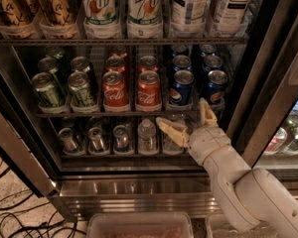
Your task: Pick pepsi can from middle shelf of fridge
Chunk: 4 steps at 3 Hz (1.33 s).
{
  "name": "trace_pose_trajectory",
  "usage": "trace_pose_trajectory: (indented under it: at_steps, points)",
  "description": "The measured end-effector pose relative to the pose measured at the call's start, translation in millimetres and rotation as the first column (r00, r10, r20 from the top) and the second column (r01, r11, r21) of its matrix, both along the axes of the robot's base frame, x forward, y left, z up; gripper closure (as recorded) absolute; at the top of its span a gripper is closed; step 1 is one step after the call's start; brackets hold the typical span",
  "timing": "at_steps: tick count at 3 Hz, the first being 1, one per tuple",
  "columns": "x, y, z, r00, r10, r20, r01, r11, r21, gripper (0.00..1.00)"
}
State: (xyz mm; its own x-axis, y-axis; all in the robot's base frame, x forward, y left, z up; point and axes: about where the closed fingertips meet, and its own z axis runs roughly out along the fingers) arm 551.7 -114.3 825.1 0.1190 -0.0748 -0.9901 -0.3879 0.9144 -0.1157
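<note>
Camera view.
- Fridge (139, 187): three wire racks of drinks are seen.
- Middle shelf (89, 114): green cans (64, 86) are stocked at left, red cans (131, 89) at centre, blue cans at right.
- Pepsi can (181, 88): stood upright at the front, right of the red cans, not gripped.
- Gripper (188, 122): held just below the shelf's front edge, under the pepsi can.
- Fingers (171, 130): spread apart, nothing held.

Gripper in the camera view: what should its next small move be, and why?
Probably lift a little and ease forward. The gripper is open just below the front edge of the middle shelf, and the front pepsi can stands above the gap between its fingers, not yet bracketed.
</note>
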Motion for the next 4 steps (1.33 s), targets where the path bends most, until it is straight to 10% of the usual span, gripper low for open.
trace_pose_trajectory:
  at_steps: [2, 4]
  points:
    - [0.3, -0.1, -0.2, 1.0000, -0.002, 0.000, 0.002, 1.000, -0.001, 0.34]
    - [14.6, -6.6, 0.9, 0.9996, -0.027, 0.004, 0.027, 1.000, -0.007, 0.22]
